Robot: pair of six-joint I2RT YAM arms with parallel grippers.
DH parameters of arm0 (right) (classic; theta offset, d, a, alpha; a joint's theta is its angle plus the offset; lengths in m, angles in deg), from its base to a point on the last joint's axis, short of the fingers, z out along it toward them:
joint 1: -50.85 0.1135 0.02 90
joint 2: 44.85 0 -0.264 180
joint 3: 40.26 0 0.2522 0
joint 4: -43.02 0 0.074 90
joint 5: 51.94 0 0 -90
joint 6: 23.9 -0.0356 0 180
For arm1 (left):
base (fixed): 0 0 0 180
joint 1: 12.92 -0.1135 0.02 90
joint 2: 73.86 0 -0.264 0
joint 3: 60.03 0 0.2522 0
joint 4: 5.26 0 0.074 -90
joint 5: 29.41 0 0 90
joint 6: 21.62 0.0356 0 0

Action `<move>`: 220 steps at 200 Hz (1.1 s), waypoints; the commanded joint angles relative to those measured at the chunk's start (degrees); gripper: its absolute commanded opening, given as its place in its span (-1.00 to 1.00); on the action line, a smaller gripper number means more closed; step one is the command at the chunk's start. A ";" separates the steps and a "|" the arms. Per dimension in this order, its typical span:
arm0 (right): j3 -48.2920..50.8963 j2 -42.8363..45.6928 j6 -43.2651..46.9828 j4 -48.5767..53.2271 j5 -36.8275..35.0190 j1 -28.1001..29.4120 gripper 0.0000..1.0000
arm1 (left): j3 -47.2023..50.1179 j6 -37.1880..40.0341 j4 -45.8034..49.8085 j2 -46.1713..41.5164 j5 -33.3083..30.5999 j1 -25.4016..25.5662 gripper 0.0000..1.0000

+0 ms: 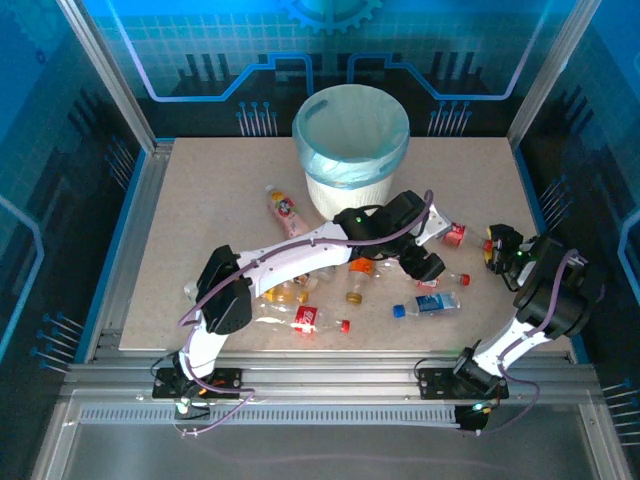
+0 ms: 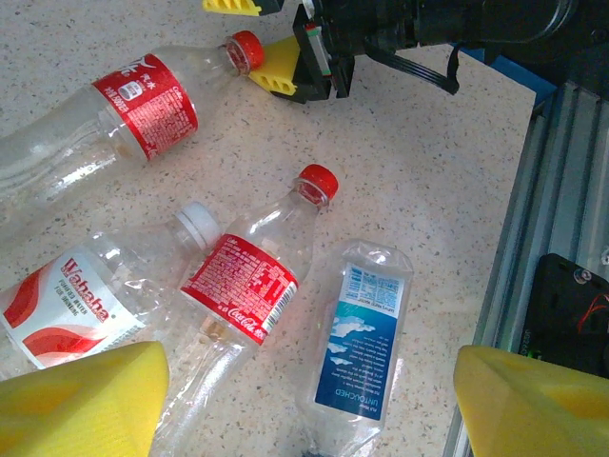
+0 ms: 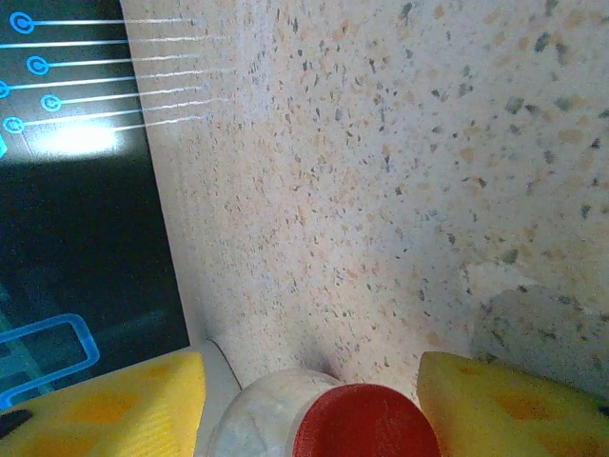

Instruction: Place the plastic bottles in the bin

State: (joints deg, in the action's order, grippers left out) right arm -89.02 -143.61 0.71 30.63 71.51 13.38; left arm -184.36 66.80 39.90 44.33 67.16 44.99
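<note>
White bin (image 1: 345, 190) at table's (image 1: 200, 220) far edge, plastic bottles (image 1: 427, 304) scattered before it, left arm (image 1: 300, 258) stretched over them

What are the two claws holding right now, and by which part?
The left gripper holds nothing. The right gripper straddles the red cap of a bottle; whether it clamps it cannot be told.

Robot lab/demo cell: alu frame (image 1: 110, 78) round speckled surface (image 1: 210, 190), blue circuit-print panels (image 1: 200, 50) at back & sides, gear logo (image 1: 330, 12) up top
</note>
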 commanded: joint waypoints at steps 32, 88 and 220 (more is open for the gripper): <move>-1.65 -4.87 1.84 -0.64 -8.06 0.51 0.21 | -2.08 -0.90 0.34 1.94 1.83 -0.44 0.61; -2.31 -8.26 0.24 -2.94 -9.10 2.66 0.13 | -1.41 -1.31 0.51 1.88 1.65 -0.63 0.60; -2.34 1.11 4.70 4.97 -12.72 3.13 -0.34 | 3.05 -2.02 -1.81 -2.71 0.40 -1.04 0.61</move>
State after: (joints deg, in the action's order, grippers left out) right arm -91.91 -146.63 1.13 30.26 65.70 16.22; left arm -183.59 66.30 39.22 45.22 67.55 44.38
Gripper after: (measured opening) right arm 0.337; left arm 0.805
